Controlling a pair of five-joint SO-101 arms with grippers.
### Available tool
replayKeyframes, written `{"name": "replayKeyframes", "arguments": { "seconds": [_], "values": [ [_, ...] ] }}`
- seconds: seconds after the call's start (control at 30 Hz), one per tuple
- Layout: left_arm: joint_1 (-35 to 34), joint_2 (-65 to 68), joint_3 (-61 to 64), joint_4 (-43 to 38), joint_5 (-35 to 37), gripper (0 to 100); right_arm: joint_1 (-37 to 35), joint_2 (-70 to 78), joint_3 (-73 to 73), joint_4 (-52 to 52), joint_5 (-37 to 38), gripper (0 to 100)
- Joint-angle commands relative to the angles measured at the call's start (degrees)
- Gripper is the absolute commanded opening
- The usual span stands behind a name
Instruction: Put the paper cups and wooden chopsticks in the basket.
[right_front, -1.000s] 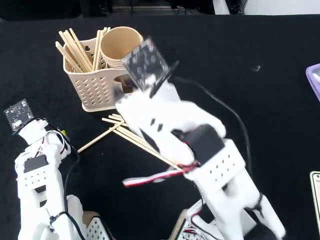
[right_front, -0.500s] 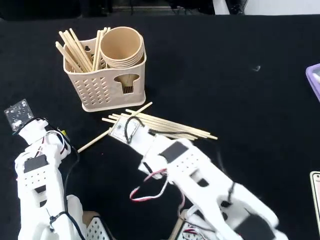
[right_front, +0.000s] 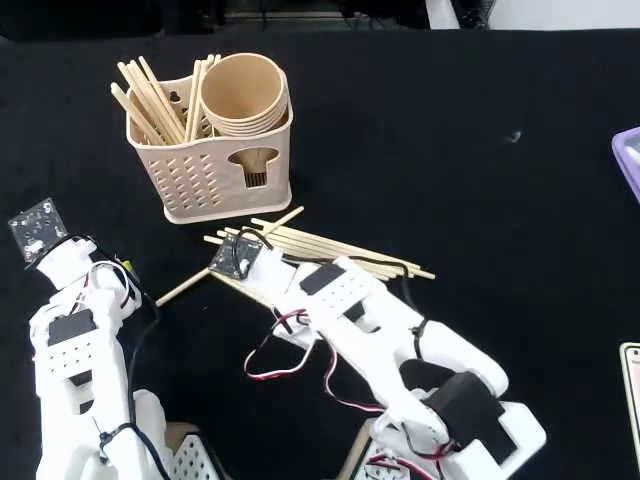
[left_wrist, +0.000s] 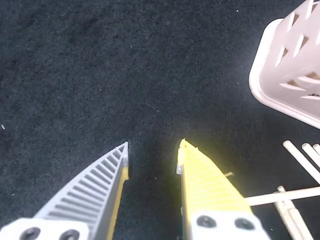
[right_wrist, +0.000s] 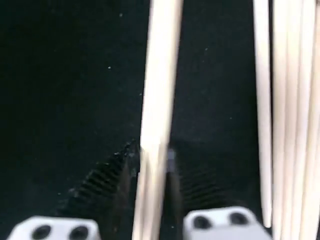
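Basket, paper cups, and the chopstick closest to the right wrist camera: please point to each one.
basket (right_front: 205, 180): high view, front perforated wall.
paper cups (right_front: 240, 85): high view, inner wall of the top cup.
chopstick (right_wrist: 159, 100): right wrist view, middle of its shaft.

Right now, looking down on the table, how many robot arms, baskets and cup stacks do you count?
Robot arms: 2, left arm and right arm
Basket: 1
Cup stack: 1
Total: 4

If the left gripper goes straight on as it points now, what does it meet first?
Likely the left gripper meets only bare black table; the basket stands off to one side.
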Motion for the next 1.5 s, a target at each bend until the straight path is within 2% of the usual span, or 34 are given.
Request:
{"name": "replayKeyframes", "arguments": {
  "seconds": [0.0,0.37,0.63,0.77,0.93,1.03,1.17,1.3,1.47],
  "values": [
    [0.3,-1.1,-0.2,-0.7,0.3,16,0.8,-1.2,-1.2,3.2,0.7,1.4],
    [0.4,-1.1,-0.2,-0.8,0.3,16,0.6,-20.3,-0.7,13.7,0.3,1.1],
    [0.4,-1.1,-0.2,-0.8,0.3,16,0.7,-23.1,-0.7,15.3,0.6,1.1],
    [0.4,-1.1,-0.2,-0.8,0.3,16,0.5,-23.0,2.9,7.6,0.2,1.8],
    [0.4,-1.1,-0.2,-0.8,0.3,16,0.5,-20.6,8.0,-3.6,0.1,11.8],
    [0.4,-1.1,-0.2,-0.8,0.3,16,0.5,-16.0,7.4,-7.0,0.4,10.0],
    [0.4,-1.1,-0.2,-0.8,0.3,16,0.5,-9.7,4.2,-7.6,0.3,11.0],
    [0.4,-1.1,-0.2,-0.8,0.3,16,0.3,-5.2,1.7,-7.6,0.2,17.5],
    [0.4,-1.1,-0.2,-0.9,0.3,16,-2.8,-3.4,0.8,-7.7,0.1,21.1]
  ]
}}
